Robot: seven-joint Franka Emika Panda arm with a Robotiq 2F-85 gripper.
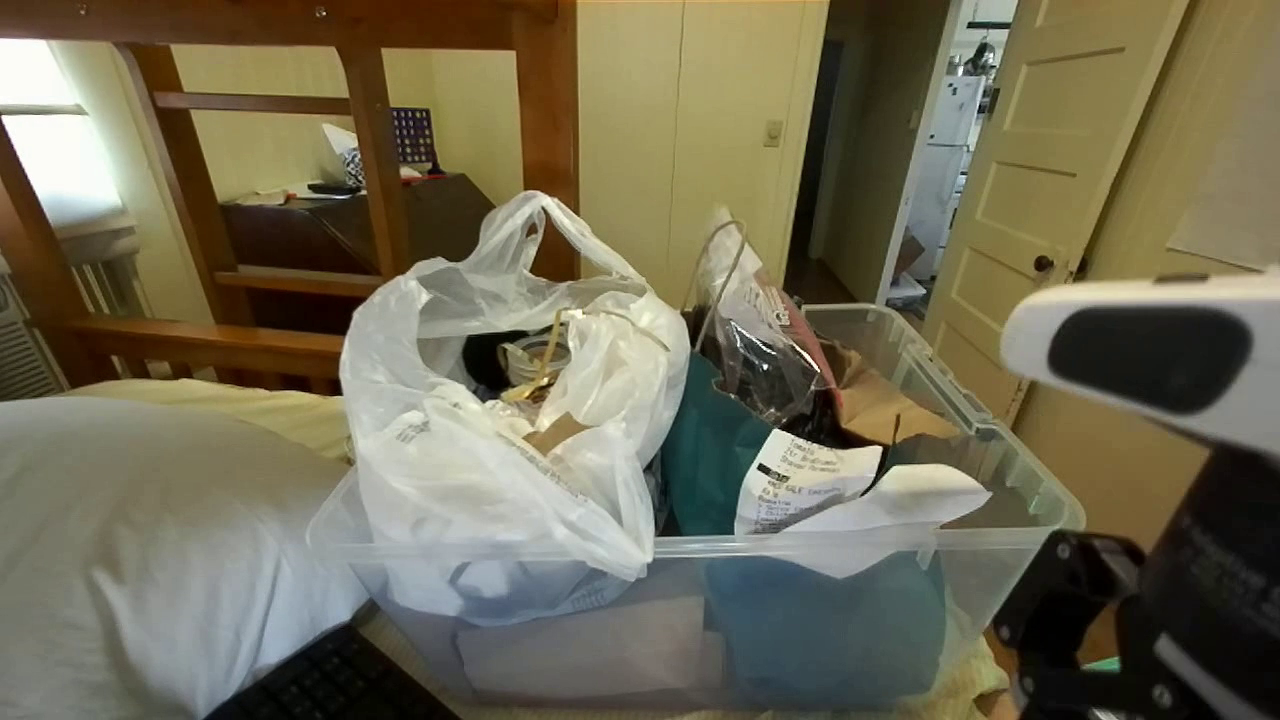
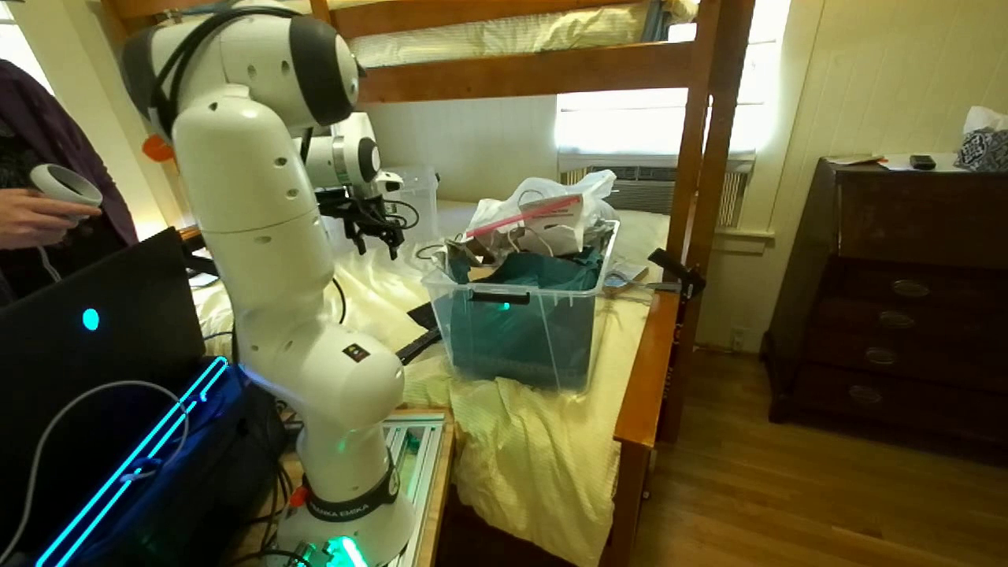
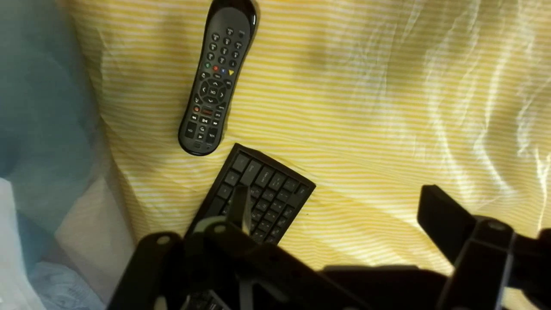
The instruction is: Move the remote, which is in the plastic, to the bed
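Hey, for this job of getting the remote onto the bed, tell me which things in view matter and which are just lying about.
Part of the job:
bed
remote, lying on the bed
bag, the white plastic one
tool, open

Just lying about:
keyboard
bin, though the bag sits in it
receipt

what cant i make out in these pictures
Remote control: end cut off by wrist view's top edge.
Keyboard: partly behind the pincer, wrist view.
Plastic shopping bag: lower contents hidden by crinkled film, in an exterior view.
Person: head cut off by left edge, in an exterior view.
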